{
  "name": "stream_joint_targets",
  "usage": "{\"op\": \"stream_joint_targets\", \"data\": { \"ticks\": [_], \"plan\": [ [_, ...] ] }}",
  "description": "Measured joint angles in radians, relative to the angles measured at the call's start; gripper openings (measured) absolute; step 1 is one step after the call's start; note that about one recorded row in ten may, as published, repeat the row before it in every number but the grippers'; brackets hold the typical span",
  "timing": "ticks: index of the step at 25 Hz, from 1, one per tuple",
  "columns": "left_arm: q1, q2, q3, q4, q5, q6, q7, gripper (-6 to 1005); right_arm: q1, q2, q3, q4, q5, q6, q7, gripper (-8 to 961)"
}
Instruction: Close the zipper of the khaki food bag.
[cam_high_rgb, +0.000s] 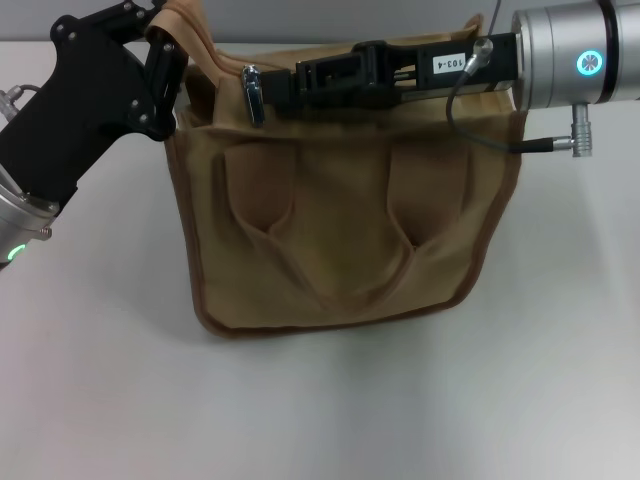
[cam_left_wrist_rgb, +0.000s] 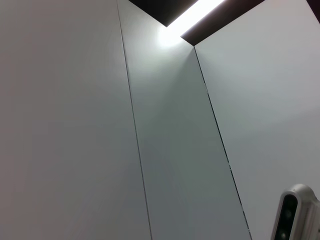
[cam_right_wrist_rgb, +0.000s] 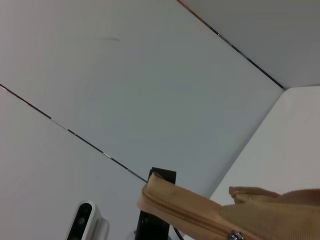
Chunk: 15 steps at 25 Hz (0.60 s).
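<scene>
The khaki food bag (cam_high_rgb: 340, 230) stands upright mid-table, its two handles hanging down the front. My left gripper (cam_high_rgb: 168, 72) is at the bag's upper left corner, shut on the fabric edge there. My right gripper (cam_high_rgb: 274, 88) reaches in from the right, lying along the bag's top, with its fingers closing at the silver pull tab (cam_high_rgb: 252, 95) of the zipper near the left end. The arm hides most of the zipper in the head view. In the right wrist view a stretch of the zipper (cam_right_wrist_rgb: 185, 214) and the bag's end (cam_right_wrist_rgb: 260, 205) show.
White table (cam_high_rgb: 320, 410) lies all around the bag. A grey cable (cam_high_rgb: 480, 135) loops from the right wrist over the bag's top right. The wrist views show mainly wall panels, a ceiling light (cam_left_wrist_rgb: 190, 12) and a white camera unit (cam_left_wrist_rgb: 295, 215).
</scene>
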<state>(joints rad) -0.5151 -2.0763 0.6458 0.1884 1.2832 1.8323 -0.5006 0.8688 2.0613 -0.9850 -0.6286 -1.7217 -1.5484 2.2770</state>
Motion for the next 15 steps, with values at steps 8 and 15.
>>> {"op": "stream_joint_targets", "data": {
  "ticks": [8,15],
  "plan": [
    [-0.008,0.003,-0.003,0.005,0.001,-0.003,-0.019,24,0.011,0.009,-0.009,-0.008,-0.001,0.005,0.000,340],
    [-0.014,0.002,-0.003,0.012,0.001,-0.004,-0.023,24,0.019,0.016,-0.036,-0.028,-0.001,0.028,0.000,281]
  ]
}}
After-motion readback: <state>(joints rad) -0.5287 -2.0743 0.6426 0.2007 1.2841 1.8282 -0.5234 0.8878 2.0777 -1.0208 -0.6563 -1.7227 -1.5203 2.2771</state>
